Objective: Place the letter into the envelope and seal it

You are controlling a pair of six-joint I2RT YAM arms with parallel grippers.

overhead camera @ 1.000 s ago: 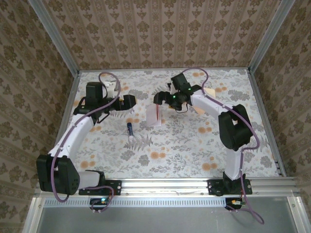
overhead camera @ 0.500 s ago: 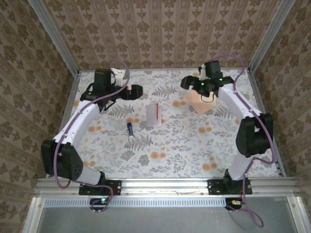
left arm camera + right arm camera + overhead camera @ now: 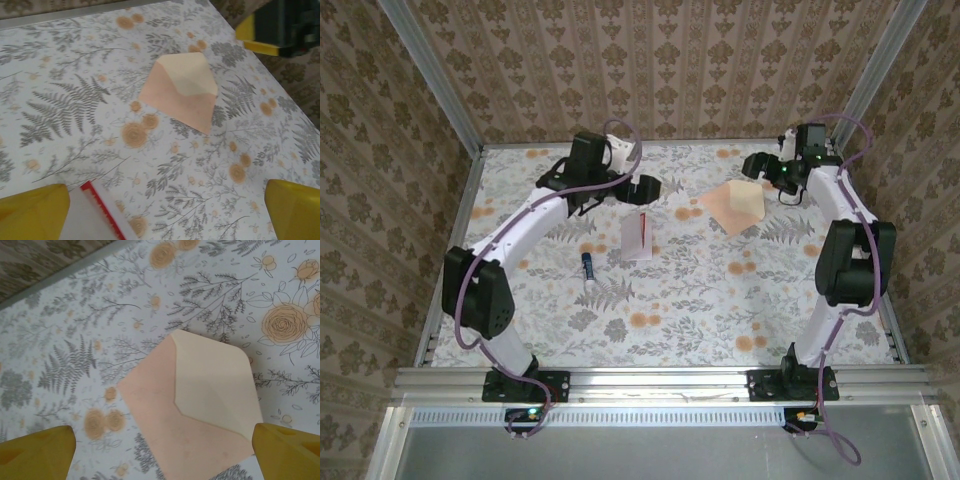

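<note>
Envelope (image 3: pixel 733 205) lies near-left of right gripper (image 3: pixel 755 166), letter (image 3: pixel 638 237) just nearward of left gripper (image 3: pixel 645 188); both pairs of jaws stand apart.

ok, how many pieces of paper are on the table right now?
2. The letter lies around the middle of the table. The envelope lies to its right, nearer the far right corner. The arms could be hiding another piece.
</note>
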